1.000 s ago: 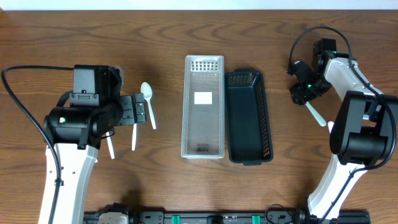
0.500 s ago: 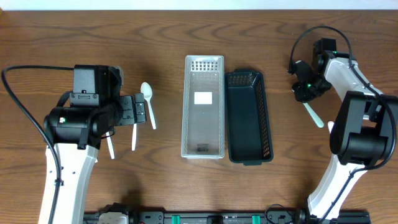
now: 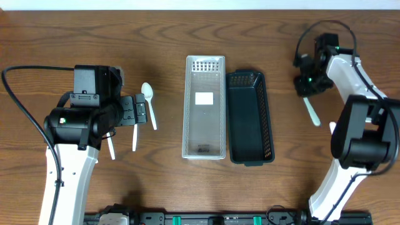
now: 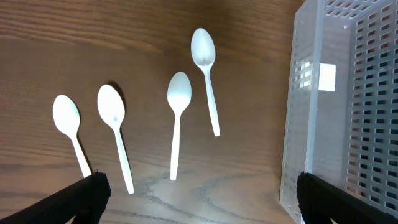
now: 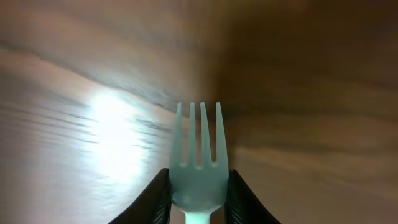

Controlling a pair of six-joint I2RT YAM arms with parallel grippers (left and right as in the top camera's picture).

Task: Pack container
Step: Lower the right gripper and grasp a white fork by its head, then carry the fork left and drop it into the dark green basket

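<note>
Container, a clear perforated box with a white label on its floor, lies in the centre of the overhead frame on the wooden worktop, and a black basket lies just beside it on the right. At the upper right, the right gripper is pinching a white plastic fork by its head, with the tines pointing away from the wrist camera. At the middle left, the left gripper is spread wide above four white spoons, which lie on the wood to the left of the container.
</note>
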